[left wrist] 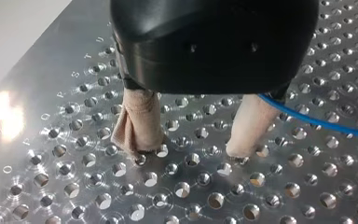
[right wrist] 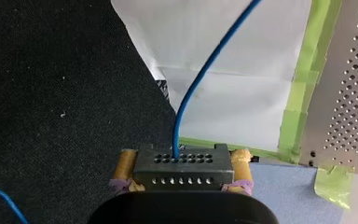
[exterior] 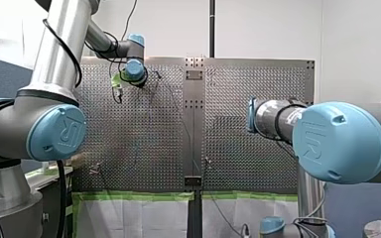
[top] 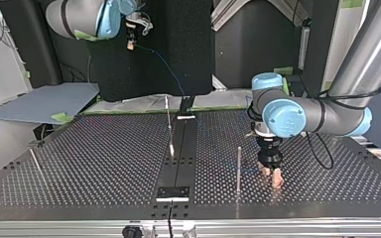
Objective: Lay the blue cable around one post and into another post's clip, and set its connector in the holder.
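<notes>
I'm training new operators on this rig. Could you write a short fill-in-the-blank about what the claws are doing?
1. My right claw is shut on the cable's dark ___.
2. The cable leaving it is ___ in colour.
3. My left claw, tips down at the perforated table, is ___.
Missing words: connector; blue; open.

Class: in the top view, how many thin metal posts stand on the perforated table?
3. The left post stands near the view's left edge, the centre post by the black strip, the right post beside my left gripper. Others may be hidden.
</notes>
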Available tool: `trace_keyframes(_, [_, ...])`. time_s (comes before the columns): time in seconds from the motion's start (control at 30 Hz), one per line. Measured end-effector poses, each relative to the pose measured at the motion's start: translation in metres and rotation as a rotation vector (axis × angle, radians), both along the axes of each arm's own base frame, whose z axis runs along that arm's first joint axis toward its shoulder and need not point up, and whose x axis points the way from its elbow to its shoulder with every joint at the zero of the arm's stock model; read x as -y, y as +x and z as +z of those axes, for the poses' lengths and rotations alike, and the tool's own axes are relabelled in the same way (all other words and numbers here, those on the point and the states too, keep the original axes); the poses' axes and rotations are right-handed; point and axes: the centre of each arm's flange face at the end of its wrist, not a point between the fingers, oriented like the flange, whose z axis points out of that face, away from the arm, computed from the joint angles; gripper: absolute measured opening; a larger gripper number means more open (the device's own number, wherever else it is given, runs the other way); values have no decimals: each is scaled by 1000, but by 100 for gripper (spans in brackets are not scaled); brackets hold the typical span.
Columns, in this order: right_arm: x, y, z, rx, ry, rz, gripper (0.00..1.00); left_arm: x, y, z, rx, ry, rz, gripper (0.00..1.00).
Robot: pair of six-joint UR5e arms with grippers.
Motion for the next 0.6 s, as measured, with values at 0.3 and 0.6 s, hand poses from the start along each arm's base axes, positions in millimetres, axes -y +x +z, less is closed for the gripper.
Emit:
trace_keyframes(0.3, [19, 14, 28, 2, 3, 18, 3, -1, 1, -1, -2, 0, 0, 100])
trace_keyframes(0.6, [42, 23, 61, 8, 5, 23, 3, -1, 2, -4, -5, 1, -1, 100])
